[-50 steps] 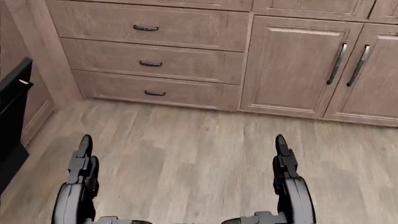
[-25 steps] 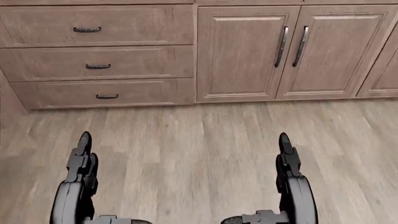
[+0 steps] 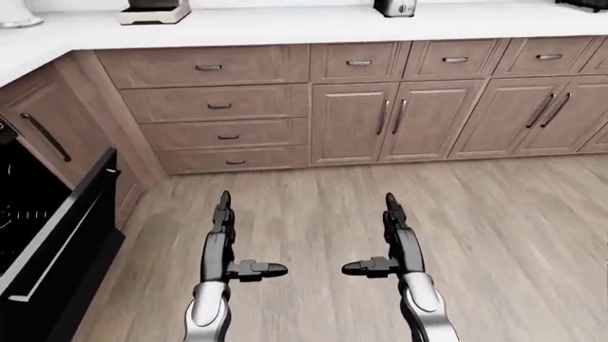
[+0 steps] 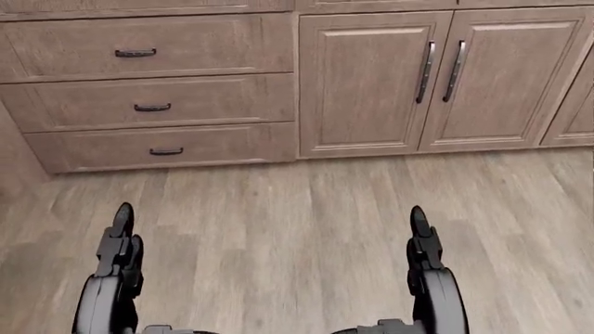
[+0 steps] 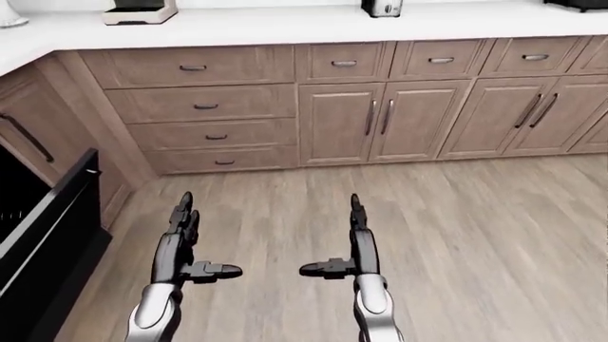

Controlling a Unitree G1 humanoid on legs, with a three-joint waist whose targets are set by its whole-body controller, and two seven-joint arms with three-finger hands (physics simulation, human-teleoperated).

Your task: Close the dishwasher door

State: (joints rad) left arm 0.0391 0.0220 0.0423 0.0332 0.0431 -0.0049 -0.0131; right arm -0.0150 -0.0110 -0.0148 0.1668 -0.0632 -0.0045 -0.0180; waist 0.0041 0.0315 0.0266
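Both arms reach out over the wood-plank floor [image 3: 494, 235], parallel and well apart. Left hand [image 3: 224, 235] has its fingers straight and spread, thumb jutting inward toward the other hand; it grips nothing and touches nothing. Right hand [image 3: 391, 231] mirrors it: fingers extended, thumb pointing inward, nothing between them. The dishwasher door [image 3: 59, 239] is at the left edge of the left-eye view, a black panel hanging open and tilted out from the cabinet run on that side, with a pale bar handle along its outer face; the dark inside of the machine shows to its left, racks too dim to make out. The door stands apart from the left hand, to its left in the view. It does not appear in the head view, which shows only the lower cabinets and floor. Across the top of the eye views runs a white countertop [image 3: 285, 25] above a stack of four drawers [image 3: 219, 107] and several paired cabinet doors [image 3: 390, 121] with dark handles. On the counter sit two small appliances, one at upper left [image 3: 152, 8] and one near centre [image 3: 397, 7], both cropped by the frame.
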